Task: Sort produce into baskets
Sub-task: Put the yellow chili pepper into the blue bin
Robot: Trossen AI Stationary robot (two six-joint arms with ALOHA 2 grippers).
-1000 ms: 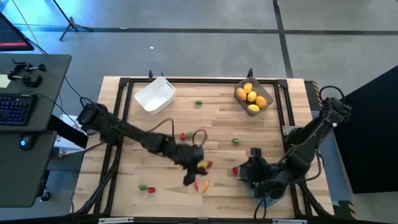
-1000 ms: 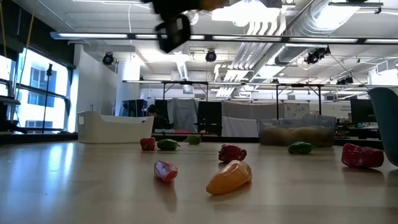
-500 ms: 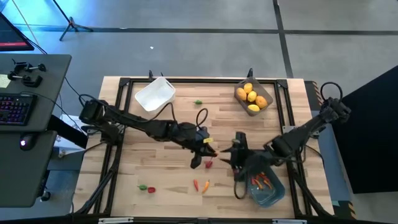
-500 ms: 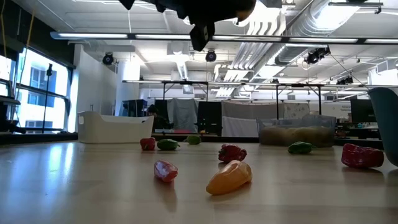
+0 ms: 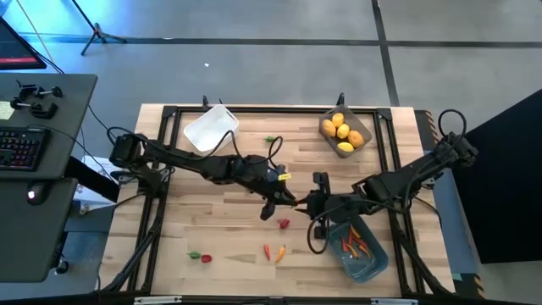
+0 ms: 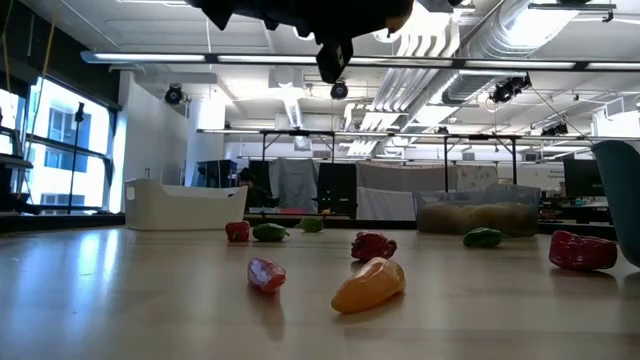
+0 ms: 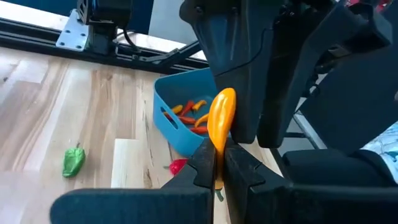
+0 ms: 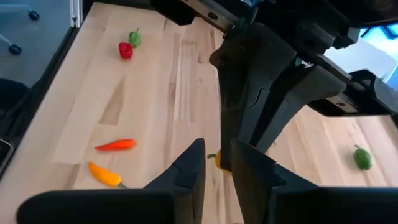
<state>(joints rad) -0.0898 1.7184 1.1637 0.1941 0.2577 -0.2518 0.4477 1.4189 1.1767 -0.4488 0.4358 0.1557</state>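
My left hand (image 7: 214, 163) grips a yellow-orange pepper (image 7: 220, 119) above mid-desk (image 5: 220, 237). My right hand (image 8: 214, 167) faces it, fingers narrowly apart close to the pepper's far end. Beyond: blue basket (image 7: 177, 99) holding orange-red pieces.

Bright, even overhead light; soft shadows; near wrist-view foregrounds blurred.

Blue basket (image 7: 180, 115), orange-yellow pepper (image 7: 221, 117), white basket (image 5: 211, 129), pale wood table (image 5: 237, 246).

One camera is looking straight down on the table (image 5: 212, 229); another is looking level across it; both wrist cameras are facing each other closely.
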